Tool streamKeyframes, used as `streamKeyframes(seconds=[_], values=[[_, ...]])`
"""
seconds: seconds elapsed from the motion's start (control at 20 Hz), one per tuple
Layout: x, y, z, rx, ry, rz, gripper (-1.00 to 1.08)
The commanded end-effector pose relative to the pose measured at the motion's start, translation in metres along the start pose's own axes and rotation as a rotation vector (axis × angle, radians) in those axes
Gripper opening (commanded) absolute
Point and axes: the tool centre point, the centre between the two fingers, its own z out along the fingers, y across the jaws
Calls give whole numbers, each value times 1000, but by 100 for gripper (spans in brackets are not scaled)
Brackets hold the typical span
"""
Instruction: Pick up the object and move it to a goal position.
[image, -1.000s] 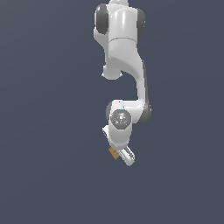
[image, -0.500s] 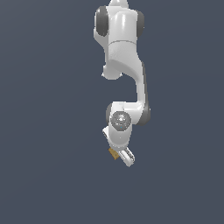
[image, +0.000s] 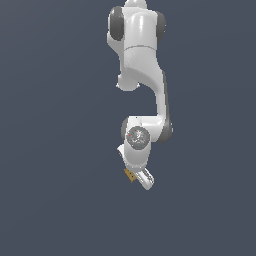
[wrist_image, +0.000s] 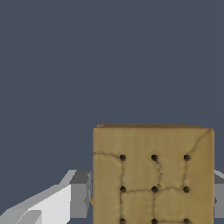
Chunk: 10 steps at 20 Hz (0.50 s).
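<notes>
The white Franka arm (image: 142, 85) hangs down through the middle of the exterior view against a plain slate-blue backdrop, its grey-capped joints stacked one under another and its last link angled toward the lower part of the picture. At its tip the white-and-grey end effector (image: 137, 178) points downward and a little toward the exterior view's right.

The small flat tan-brown square block (image: 130, 175) sits at that tip — only a sliver of it shows in the exterior view, poking out on the exterior view's left side of the fingers, touching them and clear of everything else.

The wrist view gives the close look: the tan-brown block (wrist_image: 153, 175) fills much of the frame, face toward the camera, with a grid of dark dots and faint crack-like lines across it and a thin darker edge along one side. A grey-and-white finger (wrist_image: 81, 192) presses against one side of the block, and a slice of the other finger is just visible at the opposite side, so the end effector (wrist_image: 153, 201) is closed onto the block, jaws only as far apart as the block is wide. Behind it is the same flat slate-blue ground, with no surface visibly under the block in either view.
</notes>
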Motion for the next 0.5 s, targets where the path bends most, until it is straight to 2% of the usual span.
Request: streamKeyframes(seconds=[0.0, 0.45], values=[[-1, 0, -4, 1, 1, 0, -100], [-17, 3, -44, 2, 0, 0, -100]])
